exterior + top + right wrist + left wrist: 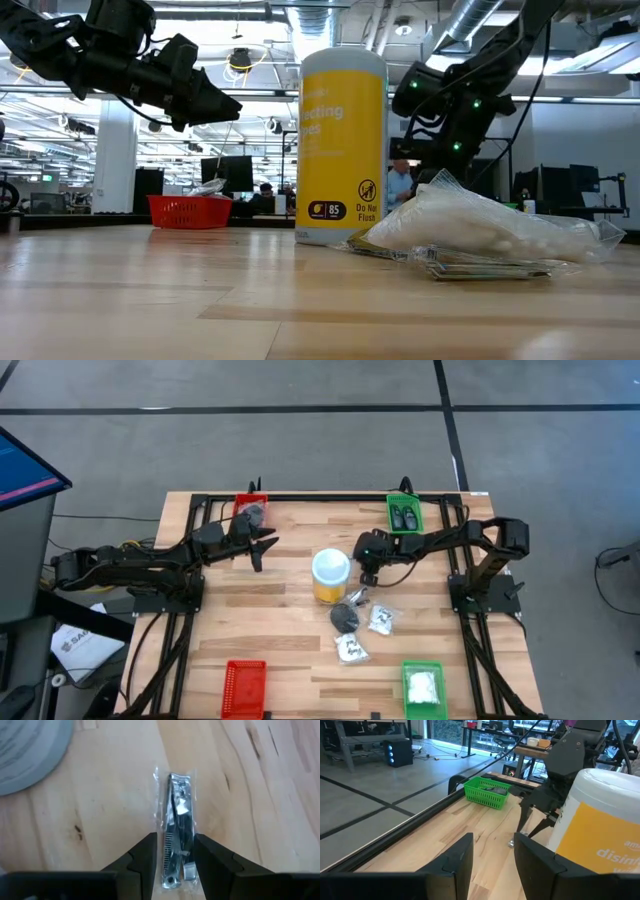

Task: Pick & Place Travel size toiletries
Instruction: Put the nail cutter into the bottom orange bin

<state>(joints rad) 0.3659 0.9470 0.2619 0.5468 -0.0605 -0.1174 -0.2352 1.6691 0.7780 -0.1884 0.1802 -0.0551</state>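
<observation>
Right gripper, fingers apart, straddling wrapped silvery nail clipper on table beside yellow jar; left gripper open, raised nr red tray.

Nail clipper: shiny metal, in glossy clear plastic wrap. Table: smooth pale wood. Beside clipper, jar lid: matt plastic.

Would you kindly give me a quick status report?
Right gripper open, straddling wrapped nail clipper on table. Left gripper open, empty, above the table. Yellow jar close by.
</observation>
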